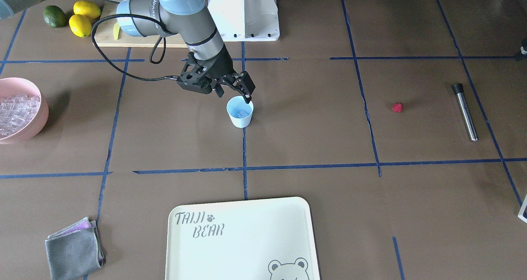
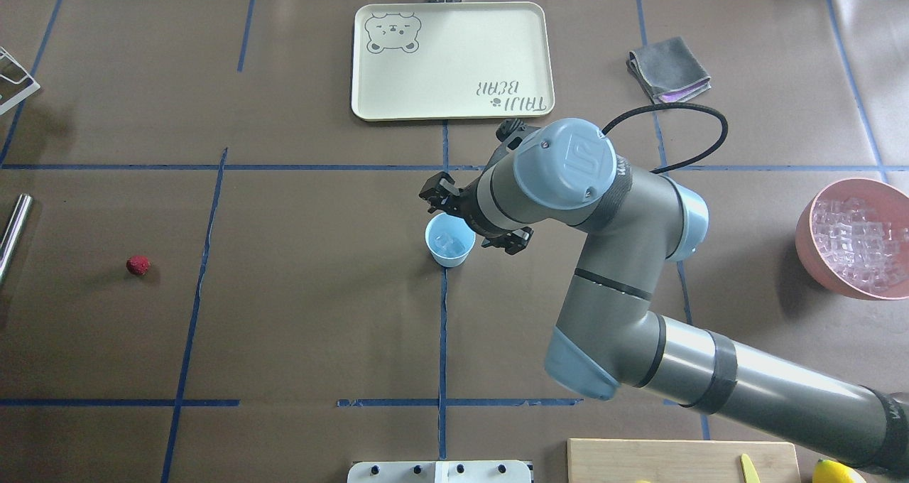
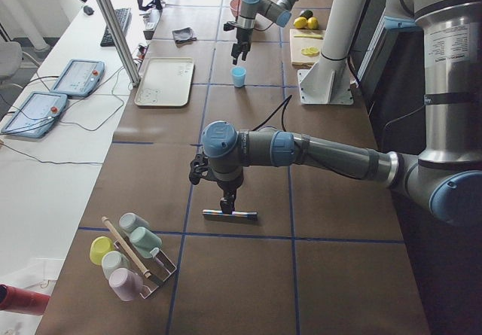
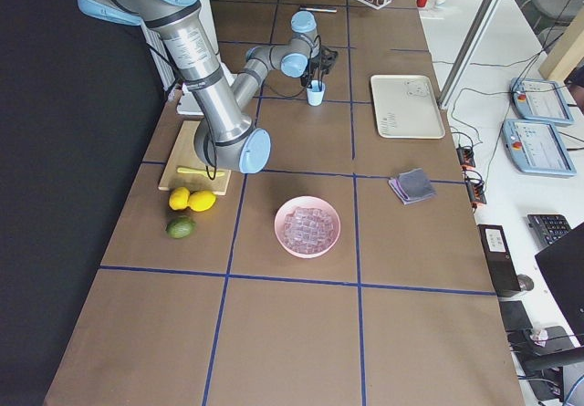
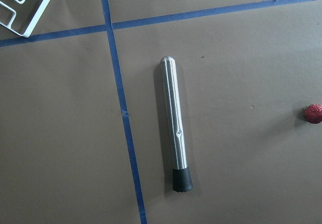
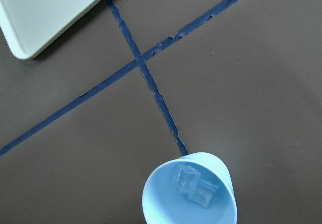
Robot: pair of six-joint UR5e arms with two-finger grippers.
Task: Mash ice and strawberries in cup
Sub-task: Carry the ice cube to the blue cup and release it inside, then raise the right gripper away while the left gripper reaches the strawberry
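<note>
The light-blue cup [image 1: 240, 114] stands upright near the table's middle on a blue tape line. Two clear ice cubes [image 6: 193, 186] lie in the cup [image 6: 188, 199]. My right gripper [image 1: 234, 94] hangs open just above the cup's rim with nothing between its fingers. More ice [image 1: 15, 111] fills the pink bowl [image 1: 39, 119]. The red raspberry [image 1: 397, 107] lies alone on the table, close to a steel muddler [image 5: 175, 123] with a black tip. My left gripper [image 3: 226, 199] hovers over that muddler; it shows only in the exterior left view, open and empty.
A cream tray [image 1: 243, 239] lies at the operators' side beside a folded grey cloth [image 1: 74, 251]. Lemons [image 1: 84, 18] and a green fruit [image 1: 54, 16] sit by a wooden board [image 1: 140, 41]. A wire rack of cups [image 3: 128, 256] stands at the left end.
</note>
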